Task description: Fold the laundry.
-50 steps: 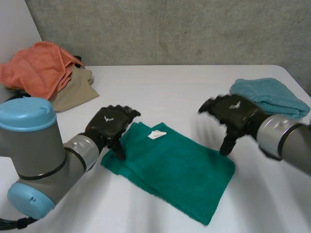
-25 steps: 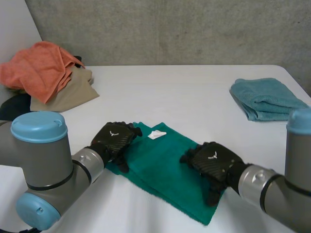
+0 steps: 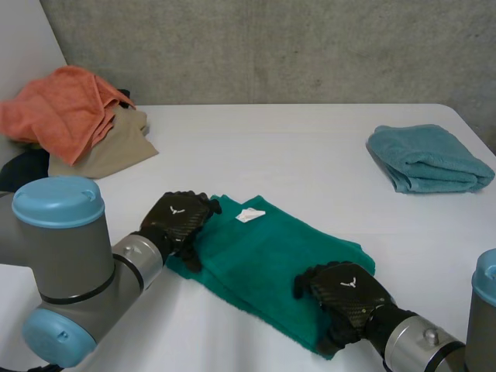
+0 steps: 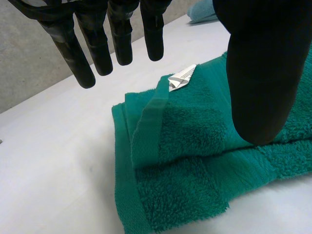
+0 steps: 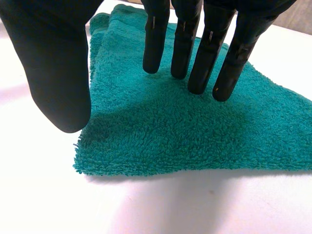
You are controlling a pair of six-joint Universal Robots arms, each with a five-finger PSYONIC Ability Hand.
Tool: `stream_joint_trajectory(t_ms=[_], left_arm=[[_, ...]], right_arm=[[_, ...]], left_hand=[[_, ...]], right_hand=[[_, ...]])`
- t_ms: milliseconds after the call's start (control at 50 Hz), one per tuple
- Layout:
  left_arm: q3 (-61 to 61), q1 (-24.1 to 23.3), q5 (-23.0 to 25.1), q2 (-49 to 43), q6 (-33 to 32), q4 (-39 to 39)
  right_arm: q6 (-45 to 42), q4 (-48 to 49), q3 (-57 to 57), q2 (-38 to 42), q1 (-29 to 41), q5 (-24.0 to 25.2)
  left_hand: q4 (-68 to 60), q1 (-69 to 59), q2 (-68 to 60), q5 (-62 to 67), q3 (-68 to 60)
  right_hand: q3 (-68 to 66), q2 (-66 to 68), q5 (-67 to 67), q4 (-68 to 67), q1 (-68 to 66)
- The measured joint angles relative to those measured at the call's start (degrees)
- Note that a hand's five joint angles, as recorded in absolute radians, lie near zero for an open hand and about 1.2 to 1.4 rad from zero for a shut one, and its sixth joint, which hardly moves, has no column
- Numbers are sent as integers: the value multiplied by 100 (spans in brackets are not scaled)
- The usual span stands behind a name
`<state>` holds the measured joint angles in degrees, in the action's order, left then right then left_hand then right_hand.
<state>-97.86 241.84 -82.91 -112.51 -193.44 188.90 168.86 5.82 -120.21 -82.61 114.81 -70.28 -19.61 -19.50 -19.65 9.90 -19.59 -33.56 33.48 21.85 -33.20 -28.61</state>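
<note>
With both hands open and holding nothing, our left hand over the label end of the folded green towel on the white table, our right hand at its opposite corner, we risk pinching one layer and skewing the fold.

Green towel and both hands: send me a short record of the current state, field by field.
in work: green towel, folded, flat on the table, white label showing
left: left hand, fingers straight, at the towel's end by the label
right: right hand, fingers straight, over the corner at the opposite end
folded aside: blue towel
pile: orange and tan cloths, heaped
</note>
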Motion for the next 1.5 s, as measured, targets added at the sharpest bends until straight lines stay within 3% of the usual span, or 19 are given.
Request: stream_joint_trajectory(t_ms=[140, 400, 700, 1420, 1500], left_arm=[[-42, 2, -1, 49, 0, 92], [-88, -4, 0, 99, -1, 132], [-105, -9, -5, 140, 35, 130], [-165, -6, 2, 184, 52, 147], [-175, -6, 3, 212, 52, 148]], right_arm=[[-77, 306, -84, 60, 33, -42], [-120, 321, -43, -69, 41, -450], [-505, -354, -281, -262, 66, -290], [-968, 611, -600, 160, 229, -251], [-982, 754, -610, 230, 293, -286]], left_hand=[[4, 4, 5, -2, 2], [4, 3, 7, -12, 2], [7, 11, 11, -12, 9], [33, 17, 16, -68, 12], [53, 17, 30, -83, 13]], right_hand=[[-865, 882, 880, -900, -732], [-869, 878, 947, -903, -763], [-631, 633, 806, -740, -620], [-847, 841, 934, -857, -710], [-2415, 2405, 2444, -2487, -1499]])
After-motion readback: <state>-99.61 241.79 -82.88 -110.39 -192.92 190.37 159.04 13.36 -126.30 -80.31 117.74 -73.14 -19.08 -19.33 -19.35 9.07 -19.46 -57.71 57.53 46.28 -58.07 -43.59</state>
